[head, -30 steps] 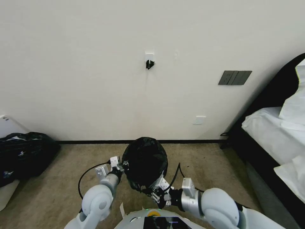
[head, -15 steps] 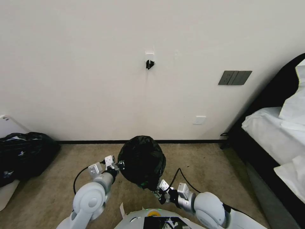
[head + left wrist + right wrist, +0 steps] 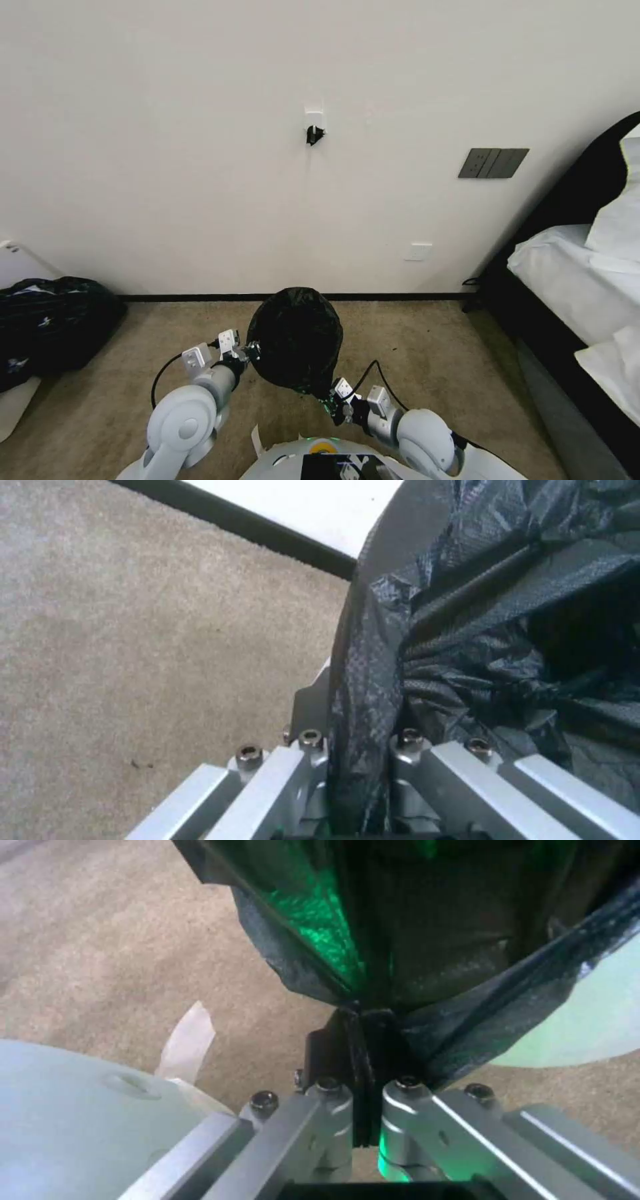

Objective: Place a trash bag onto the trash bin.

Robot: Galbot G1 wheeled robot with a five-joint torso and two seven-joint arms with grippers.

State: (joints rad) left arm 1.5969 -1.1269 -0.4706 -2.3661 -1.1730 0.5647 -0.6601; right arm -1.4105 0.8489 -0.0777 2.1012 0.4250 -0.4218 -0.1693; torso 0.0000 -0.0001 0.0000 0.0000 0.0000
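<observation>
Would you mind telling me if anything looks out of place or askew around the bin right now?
Nothing looks damaged or spilled. The trash bag is stretched between the left gripper and right gripper, both clamped on its edge. The trash bin shows as a pale wall beside the bag. A larger black bag sits on the carpet by the wall.

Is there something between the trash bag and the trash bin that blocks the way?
Nothing visible does. The left gripper and right gripper each pinch the trash bag edge, and the bag already drapes against the trash bin wall.
</observation>
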